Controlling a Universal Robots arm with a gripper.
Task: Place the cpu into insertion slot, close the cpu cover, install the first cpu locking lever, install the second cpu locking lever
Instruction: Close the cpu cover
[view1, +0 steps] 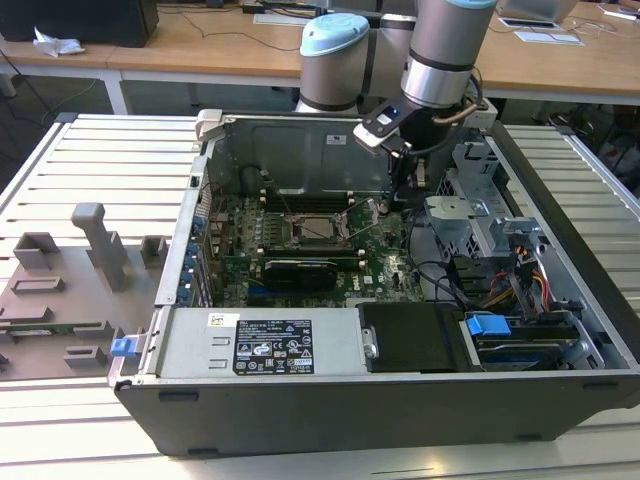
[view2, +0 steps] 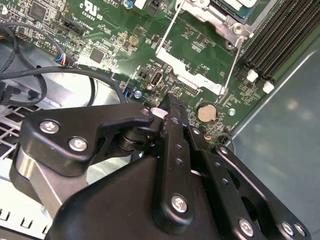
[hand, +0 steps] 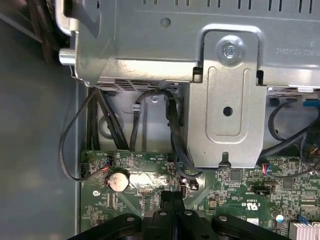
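cpu cover (view2: 227, 25) apart from hand (view2: 172, 98) | fingers (view2: 175, 130) pressed together, above green board (view2: 115, 35)

The end effector (view2: 172, 100) is matt black, the circuit board (view2: 205, 47) glossy green, the bracket (hand: 227, 100) dull galvanised metal.

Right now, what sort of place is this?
Probably a robotics lab or workshop: a robot arm reaches into an opened computer case on a slatted metal bench, with wooden office desks behind.
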